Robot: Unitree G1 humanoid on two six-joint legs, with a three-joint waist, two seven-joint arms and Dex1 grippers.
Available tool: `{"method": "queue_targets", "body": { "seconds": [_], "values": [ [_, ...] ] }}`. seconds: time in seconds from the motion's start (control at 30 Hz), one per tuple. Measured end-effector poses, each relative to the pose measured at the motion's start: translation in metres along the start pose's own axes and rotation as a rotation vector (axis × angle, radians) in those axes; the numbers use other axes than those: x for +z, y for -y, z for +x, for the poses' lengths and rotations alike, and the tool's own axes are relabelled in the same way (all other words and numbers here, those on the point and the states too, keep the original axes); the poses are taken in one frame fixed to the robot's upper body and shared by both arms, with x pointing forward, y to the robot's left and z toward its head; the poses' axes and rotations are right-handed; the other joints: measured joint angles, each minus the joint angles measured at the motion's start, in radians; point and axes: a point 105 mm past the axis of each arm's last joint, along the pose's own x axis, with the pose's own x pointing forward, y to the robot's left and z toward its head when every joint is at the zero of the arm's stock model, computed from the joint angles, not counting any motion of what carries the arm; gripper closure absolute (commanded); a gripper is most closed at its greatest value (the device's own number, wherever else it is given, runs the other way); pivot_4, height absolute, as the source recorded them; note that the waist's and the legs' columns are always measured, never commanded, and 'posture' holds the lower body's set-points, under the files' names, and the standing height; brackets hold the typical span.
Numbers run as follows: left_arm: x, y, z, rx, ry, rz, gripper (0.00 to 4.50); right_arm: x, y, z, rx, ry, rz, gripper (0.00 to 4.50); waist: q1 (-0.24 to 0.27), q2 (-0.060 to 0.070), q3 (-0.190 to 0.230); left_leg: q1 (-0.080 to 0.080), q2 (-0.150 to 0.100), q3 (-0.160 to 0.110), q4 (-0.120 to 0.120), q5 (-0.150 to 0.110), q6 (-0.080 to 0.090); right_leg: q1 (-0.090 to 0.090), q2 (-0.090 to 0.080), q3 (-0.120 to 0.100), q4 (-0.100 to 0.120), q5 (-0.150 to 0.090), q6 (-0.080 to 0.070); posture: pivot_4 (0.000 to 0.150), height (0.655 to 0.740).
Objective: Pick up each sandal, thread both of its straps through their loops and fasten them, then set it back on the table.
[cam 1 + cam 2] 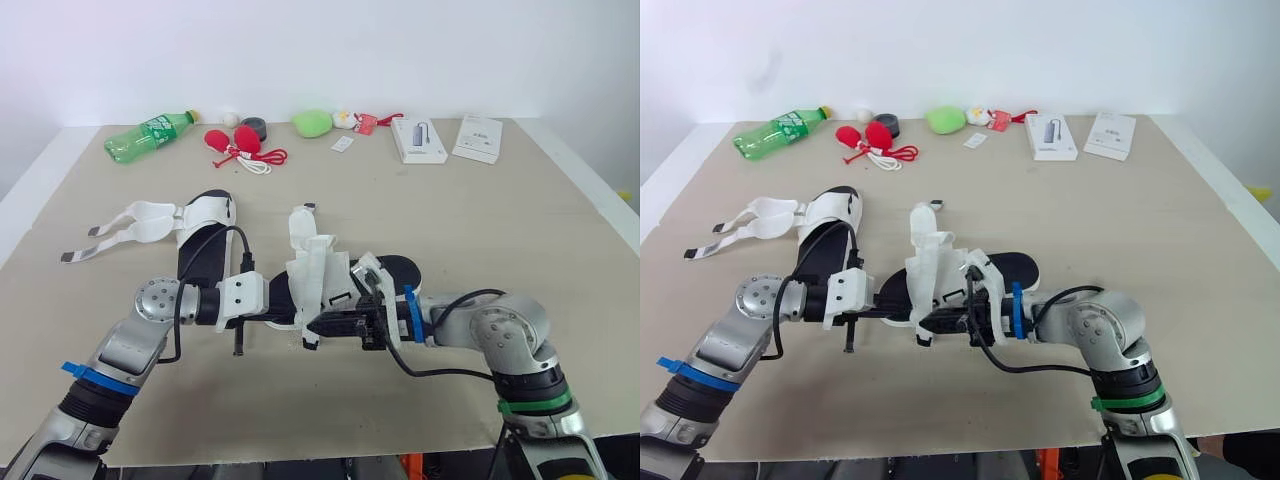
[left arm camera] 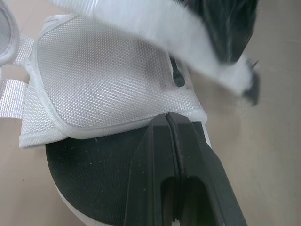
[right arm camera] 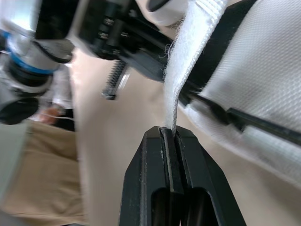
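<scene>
A black-soled sandal with white straps (image 1: pixel 325 275) sits at mid-table between my two grippers. My left gripper (image 1: pixel 288 320) is shut at the sandal's edge, its fingertips (image 2: pixel 171 123) pressed together where the white upper meets the black sole. Coming in from the right, my right gripper (image 1: pixel 316 325) is shut on a white strap (image 3: pixel 181 80), which runs up from between its fingers. A second sandal (image 1: pixel 203 235) lies flat further back on the left, with its loose white straps (image 1: pixel 120 230) spread out to the left.
Along the table's far edge lie a green bottle (image 1: pixel 148 135), red items with a cord (image 1: pixel 235 142), a black round object (image 1: pixel 254 127), a green lump (image 1: pixel 312 122), a white box (image 1: pixel 418 140) and a booklet (image 1: pixel 478 138). Bare table (image 1: pixel 520 230) stretches to the right.
</scene>
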Motion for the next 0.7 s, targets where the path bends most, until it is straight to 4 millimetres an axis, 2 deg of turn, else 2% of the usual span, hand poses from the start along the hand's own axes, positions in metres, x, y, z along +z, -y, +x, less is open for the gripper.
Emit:
{"method": "queue_targets", "body": {
  "seconds": [0.07, 0.2, 0.27, 0.33, 0.4, 0.43, 0.53, 0.7],
  "values": [
    [-0.001, 0.0, 0.0, 0.002, -0.003, 0.003, 4.5, 0.018, -0.006, -0.008, 0.036, -0.019, 0.007, 4.43, -0.004, 0.001, 0.0, 0.0, 0.0, 0.0, 0.0, 0.0, 0.001, 0.0, 0.0, 0.0, 0.0, 0.001, 0.0, 0.15, 0.74],
    [-0.002, -0.001, 0.0, 0.003, -0.005, 0.002, 4.5, 0.077, -0.012, -0.028, 0.017, 0.033, -0.055, 4.43, -0.008, 0.001, 0.0, 0.0, 0.0, 0.0, 0.0, 0.001, 0.002, -0.001, 0.0, 0.0, 0.0, 0.001, -0.001, 0.15, 0.74],
    [-0.002, -0.001, 0.001, 0.003, 0.002, 0.0, 4.5, 0.095, -0.009, -0.033, 0.004, 0.05, -0.069, 4.43, -0.008, 0.0, 0.0, -0.001, 0.0, 0.0, 0.0, 0.001, 0.003, -0.001, 0.0, -0.001, -0.001, 0.001, -0.001, 0.15, 0.74],
    [-0.002, -0.001, 0.002, 0.003, 0.005, 0.002, 4.5, 0.095, -0.005, -0.031, 0.0, 0.039, -0.073, 4.43, -0.007, 0.0, 0.0, -0.002, 0.0, 0.0, -0.001, 0.001, 0.003, -0.001, 0.0, -0.001, -0.001, 0.0, 0.0, 0.15, 0.74],
    [-0.001, -0.003, 0.003, 0.004, 0.011, 0.013, 4.5, 0.083, 0.019, -0.026, -0.057, -0.069, -0.031, 4.43, -0.007, 0.001, 0.0, -0.004, -0.001, 0.0, -0.001, 0.0, 0.004, -0.002, 0.0, 0.0, -0.003, 0.0, 0.001, 0.15, 0.74],
    [-0.001, -0.003, 0.003, 0.004, 0.009, 0.014, 4.5, 0.081, 0.022, -0.026, -0.063, -0.083, -0.021, 4.43, -0.007, 0.001, 0.0, -0.004, -0.001, 0.0, -0.001, 0.0, 0.004, -0.002, 0.0, 0.0, -0.003, 0.0, 0.002, 0.15, 0.74],
    [-0.001, -0.003, 0.003, 0.002, 0.007, 0.028, 4.5, 0.073, 0.026, -0.028, -0.048, -0.15, 0.02, 4.43, -0.007, 0.001, 0.0, -0.004, -0.001, 0.0, -0.002, 0.0, 0.004, -0.002, 0.0, 0.0, -0.003, 0.002, 0.005, 0.15, 0.74],
    [-0.001, -0.003, 0.003, 0.002, 0.004, 0.034, 4.5, 0.073, 0.025, -0.027, -0.019, -0.193, 0.027, 4.43, -0.008, 0.001, 0.0, -0.004, -0.001, 0.0, -0.002, 0.0, 0.004, -0.002, 0.0, 0.0, -0.003, 0.001, 0.003, 0.15, 0.74]
  ]
}}
